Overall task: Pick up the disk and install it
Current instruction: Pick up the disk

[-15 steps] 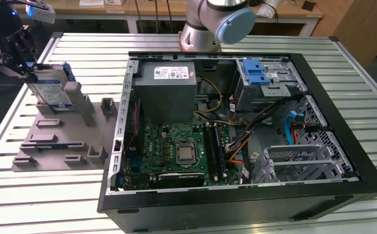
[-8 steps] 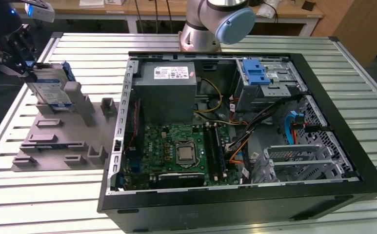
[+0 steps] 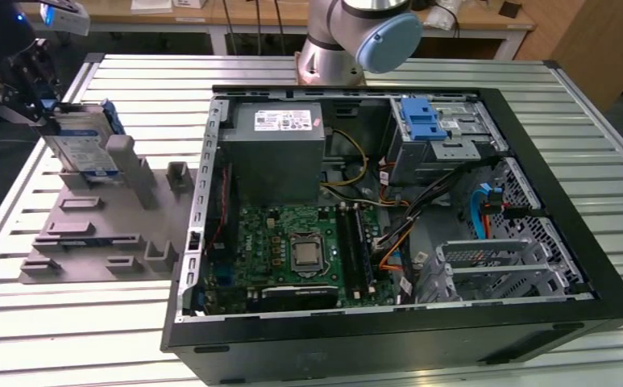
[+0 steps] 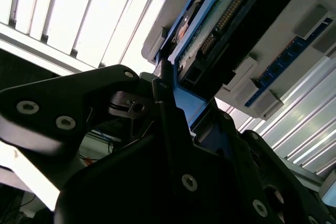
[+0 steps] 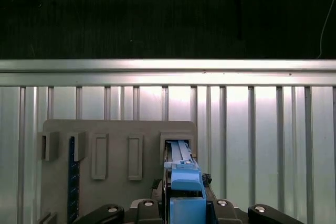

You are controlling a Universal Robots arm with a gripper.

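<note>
The gripper point(image 3: 47, 114) was clamped on the disk point(image 3: 83, 145). Its black fingers point(image 4: 163, 103) were closed on either side of the near end, where a blue rail showed between them. The disk stood on end. Its long axis ran straight out from the fingertips, roughly upright, down toward a slot in the grey holder point(image 3: 96, 222) directly beyond the gripper. Whether the far end sat in that slot or just clear of it could not be told. In the exterior view the labelled broad face showed. In the second wrist view the circuit-board face with its connector showed. In the first wrist view the disk appeared edge-on, pointing away from the gripper at the holder's slot. The open computer case point(image 3: 397, 343) lay well apart, off to one side of the gripper. Holder and case both rested on the slatted metal table point(image 3: 64, 322).
</note>
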